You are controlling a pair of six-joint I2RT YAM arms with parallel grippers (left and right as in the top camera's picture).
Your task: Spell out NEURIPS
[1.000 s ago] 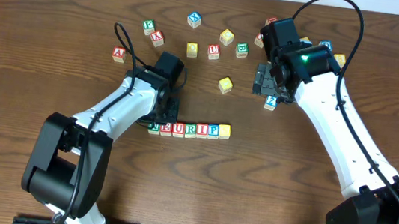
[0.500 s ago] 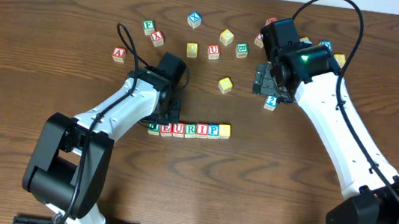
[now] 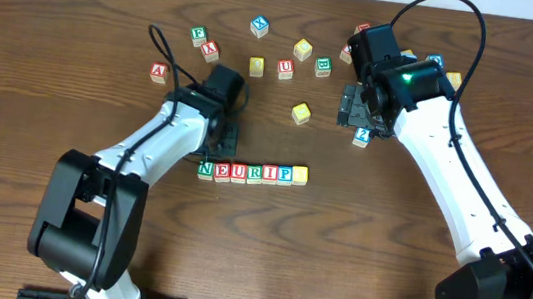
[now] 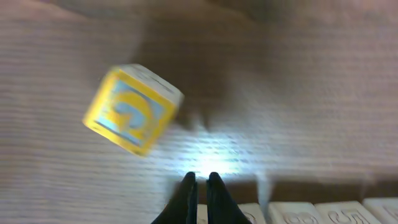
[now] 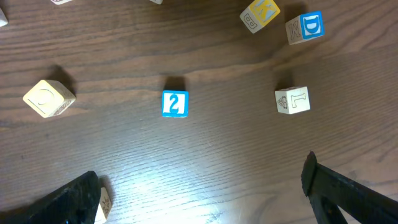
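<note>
Left gripper: hangs pinched shut, grips nothing, keeps the NEURIPS row just beside its tips, square wooden cubes reading N-E-U-R-I-P-S. Right gripper: stands spread wide, empty, looks down on grained brown table and a blue-faced cube bearing a blue 2 on a white panel.

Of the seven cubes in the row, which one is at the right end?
The yellowish cube, directly right of the blue P cube; no cube follows it.
</note>
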